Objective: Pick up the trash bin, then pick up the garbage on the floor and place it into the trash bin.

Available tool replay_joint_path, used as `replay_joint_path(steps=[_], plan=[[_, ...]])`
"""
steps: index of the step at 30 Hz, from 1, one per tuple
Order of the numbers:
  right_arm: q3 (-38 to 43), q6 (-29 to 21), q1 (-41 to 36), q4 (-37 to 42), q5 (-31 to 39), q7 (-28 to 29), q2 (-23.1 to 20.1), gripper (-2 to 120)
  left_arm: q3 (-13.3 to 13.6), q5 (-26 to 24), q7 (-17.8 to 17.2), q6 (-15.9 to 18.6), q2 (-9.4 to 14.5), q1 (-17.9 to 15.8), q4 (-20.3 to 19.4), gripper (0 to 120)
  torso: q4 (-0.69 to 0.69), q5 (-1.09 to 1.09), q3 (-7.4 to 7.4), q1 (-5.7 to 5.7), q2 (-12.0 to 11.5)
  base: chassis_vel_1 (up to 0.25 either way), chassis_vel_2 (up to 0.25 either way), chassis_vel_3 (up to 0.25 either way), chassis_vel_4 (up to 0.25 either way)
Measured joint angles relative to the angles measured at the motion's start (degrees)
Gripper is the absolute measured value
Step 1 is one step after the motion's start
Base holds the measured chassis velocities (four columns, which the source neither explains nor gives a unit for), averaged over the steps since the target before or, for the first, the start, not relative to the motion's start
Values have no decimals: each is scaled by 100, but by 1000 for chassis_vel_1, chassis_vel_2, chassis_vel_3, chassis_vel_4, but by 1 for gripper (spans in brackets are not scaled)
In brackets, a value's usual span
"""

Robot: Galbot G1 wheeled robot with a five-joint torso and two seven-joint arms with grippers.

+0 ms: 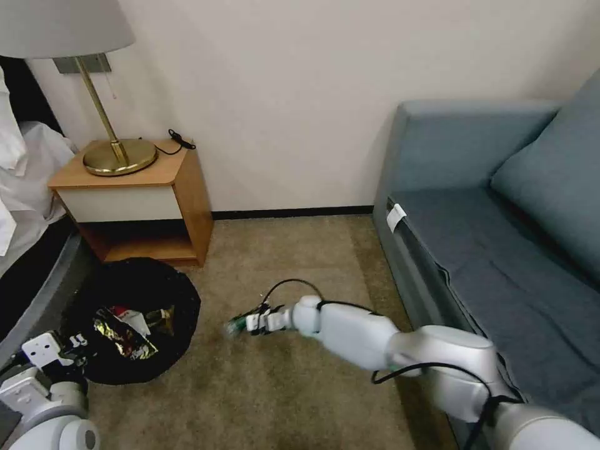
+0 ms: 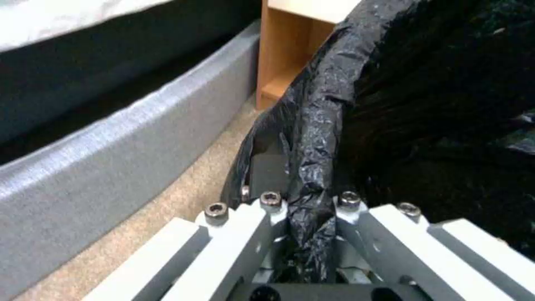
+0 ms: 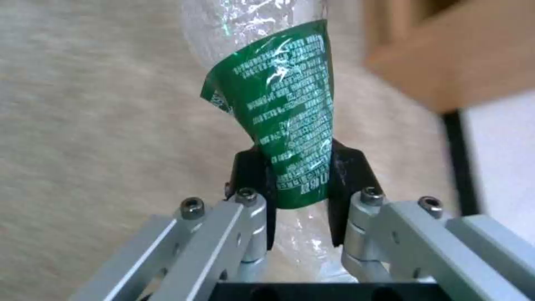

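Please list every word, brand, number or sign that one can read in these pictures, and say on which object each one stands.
No text can be read with certainty.
Green label of the bottle, held in the right gripper: many lines of white print, too small and blurred to read.
Snack wrapper in the trash bin, whose bag rim the left gripper pinches: shiny print, unreadable.
White tag on the sofa: no legible writing.
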Motion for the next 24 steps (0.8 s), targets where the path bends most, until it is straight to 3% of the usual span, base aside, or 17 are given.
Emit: replay_joint_path(steps=[9,13,14,19,20,24], plan=[[1056,132,193,1043,278,10,-532,16,127,57,12,14,0,2,186,2,2,0,-1,0,0,0,0,0,0],[1323,-353,194,2493,1070,249,-737,16,202,70,15,28,0,-2,215,2,1,-1,-1,0,0,0,0,0,0],[1323,-353,194,2493,1070,249,-737,16,202,70,15,28,0,-2,215,2,1,-1,-1,0,0,0,0,0,0],[1059,-1112,113,3805,2628,913,-649,16,321,66,0,29,0,-5,219,2,3,-1,-1,0,1,0,0,0,0],[1059,-1112,113,3805,2628,913,-649,16,321,66,0,29,0,-5,219,2,3,-1,-1,0,1,0,0,0,0],[669,-1572,-98,4541,3546,1631,-506,16,373,10,-52,28,0,-4,217,2,3,-2,-2,0,2,0,0,0,0]])
